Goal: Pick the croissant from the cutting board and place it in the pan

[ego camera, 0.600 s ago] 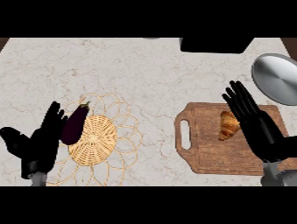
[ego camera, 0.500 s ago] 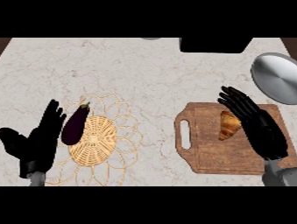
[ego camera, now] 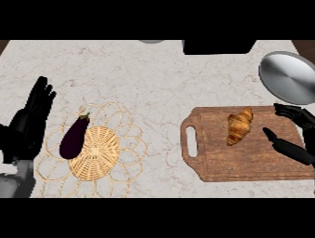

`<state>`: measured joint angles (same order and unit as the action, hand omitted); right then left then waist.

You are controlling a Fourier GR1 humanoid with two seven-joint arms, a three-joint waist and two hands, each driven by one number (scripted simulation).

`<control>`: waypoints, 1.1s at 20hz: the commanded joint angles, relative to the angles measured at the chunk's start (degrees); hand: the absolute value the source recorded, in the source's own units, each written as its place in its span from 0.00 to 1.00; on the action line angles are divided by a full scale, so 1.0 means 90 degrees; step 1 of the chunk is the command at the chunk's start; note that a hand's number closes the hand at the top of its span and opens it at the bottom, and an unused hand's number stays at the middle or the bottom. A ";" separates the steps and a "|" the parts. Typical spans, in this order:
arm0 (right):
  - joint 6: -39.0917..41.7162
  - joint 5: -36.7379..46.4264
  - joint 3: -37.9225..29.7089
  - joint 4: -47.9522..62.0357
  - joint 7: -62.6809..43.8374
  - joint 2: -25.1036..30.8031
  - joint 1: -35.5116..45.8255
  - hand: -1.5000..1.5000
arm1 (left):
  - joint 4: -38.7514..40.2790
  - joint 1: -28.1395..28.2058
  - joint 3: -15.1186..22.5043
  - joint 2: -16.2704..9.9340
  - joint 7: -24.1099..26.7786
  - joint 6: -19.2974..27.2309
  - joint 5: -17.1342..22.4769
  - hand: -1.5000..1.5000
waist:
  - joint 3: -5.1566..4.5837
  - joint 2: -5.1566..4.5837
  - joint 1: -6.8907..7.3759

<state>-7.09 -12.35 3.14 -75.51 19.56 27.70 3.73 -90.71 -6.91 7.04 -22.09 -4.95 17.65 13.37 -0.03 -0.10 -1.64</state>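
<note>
Marble counter [ego camera: 160, 83] carries the board [ego camera: 256, 158], croissant [ego camera: 239, 125] lying on it, pan [ego camera: 292, 77] beyond. Right hand [ego camera: 304, 139] hovers just beside the croissant, released, fingers spread; it should straddle the middle before closing. Left hand [ego camera: 24, 125] rests open.

My left hand [ego camera: 24, 125] rests open at the near left, fingers up. My right hand [ego camera: 305, 139] at the near right, fingers spread, thumb apart.

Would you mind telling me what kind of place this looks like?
Most likely a kitchen counter: a marble-look countertop holding a wooden cutting board with a croissant, and a steel pan beside it.
</note>
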 commanded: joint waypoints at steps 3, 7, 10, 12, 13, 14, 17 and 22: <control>-0.1303 0.0962 -0.0513 -0.0754 0.0741 0.0510 -0.1171 0.00 | 0.0343 -0.0355 -0.0109 -0.0036 0.0060 -0.0151 -0.0044 0.50 | -0.0008 0.0038 -0.0100; -0.0370 0.0816 -0.0823 -0.1999 -0.0277 0.1819 -0.1977 0.00 | 0.0730 -0.0446 -0.0146 0.0114 0.0332 -0.0191 -0.0116 0.50 | -0.0018 0.0031 -0.0126; -0.0104 0.1192 -0.0824 -0.2379 -0.1458 0.2656 -0.1851 0.00 | 0.0432 -0.0211 -0.0060 0.0012 0.0242 -0.0316 -0.0125 0.50 | -0.0022 0.0032 0.0049; 0.0193 0.1159 -0.0907 -0.3045 -0.2283 0.3157 -0.1938 0.00 | 0.0556 -0.0320 -0.0336 -0.0109 0.0225 -0.0454 0.0084 0.50 | -0.0032 0.0037 0.0017; 0.0371 0.1028 -0.1027 -0.3149 -0.2680 0.3314 -0.1903 0.00 | 0.0636 -0.0314 -0.0144 0.0074 0.0411 -0.0326 -0.0150 0.50 | -0.0025 0.0027 0.0032; 0.0491 0.0885 -0.1108 -0.3336 -0.3168 0.3418 -0.1715 0.00 | 0.0411 -0.0569 -0.0120 0.0057 -0.0022 -0.0121 -0.0238 0.50 | -0.0016 0.0030 0.0081; 0.0632 0.0951 -0.1192 -0.3684 -0.3844 0.3318 -0.1322 0.00 | 0.0543 -0.0760 0.0008 0.0249 -0.0072 -0.0285 -0.0333 0.50 | -0.0003 0.0017 0.0138; 0.1087 0.1231 -0.0918 -0.3487 -0.4671 0.3519 -0.0021 0.00 | 0.1210 -0.0854 -0.0404 0.0158 0.0442 -0.0831 -0.0153 0.50 | -0.0003 -0.0009 0.0232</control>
<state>-0.26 -2.54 -6.14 -107.46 -16.84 58.41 -3.25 -83.75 -13.08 5.26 -20.59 -3.02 13.25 11.24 -0.10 -0.02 -0.08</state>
